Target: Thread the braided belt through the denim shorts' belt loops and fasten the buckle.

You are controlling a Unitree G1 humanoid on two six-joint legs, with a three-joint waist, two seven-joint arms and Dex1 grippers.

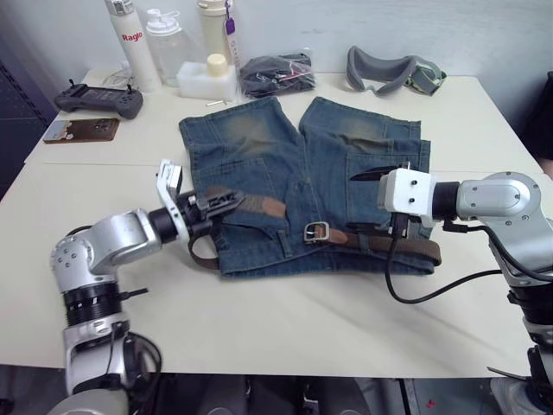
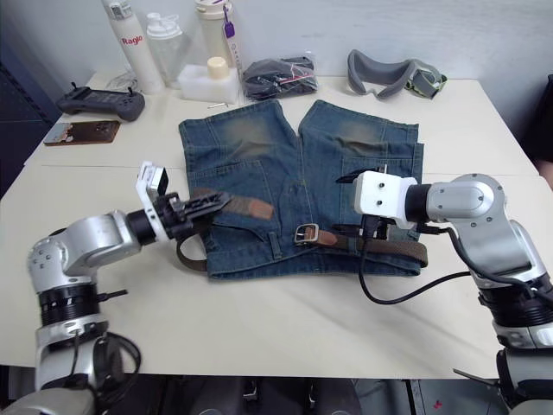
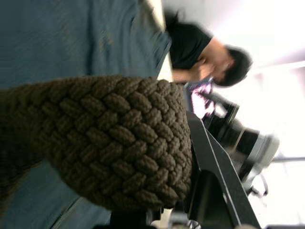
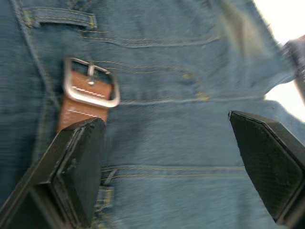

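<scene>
The denim shorts (image 1: 285, 164) lie flat on the table with the waistband toward me. The braided belt (image 1: 393, 246) runs along the waistband's right half, and the buckle (image 1: 315, 231) rests near the middle. The belt's other end, with a brown leather tip (image 1: 263, 206), loops around the left corner of the waistband. My left gripper (image 1: 212, 206) is shut on this braided part (image 3: 109, 138). My right gripper (image 4: 164, 121) hovers open over the shorts just right of the buckle (image 4: 90, 88), beside a belt loop (image 4: 59, 19).
Bottles (image 1: 131, 39), a white container (image 1: 207, 78), a black bundle in a clear bag (image 1: 276, 73) and a grey goggle strap (image 1: 393, 69) line the far edge. A controller (image 1: 99, 99) and a phone (image 1: 79, 130) lie far left. A person (image 3: 205, 52) shows in the left wrist view.
</scene>
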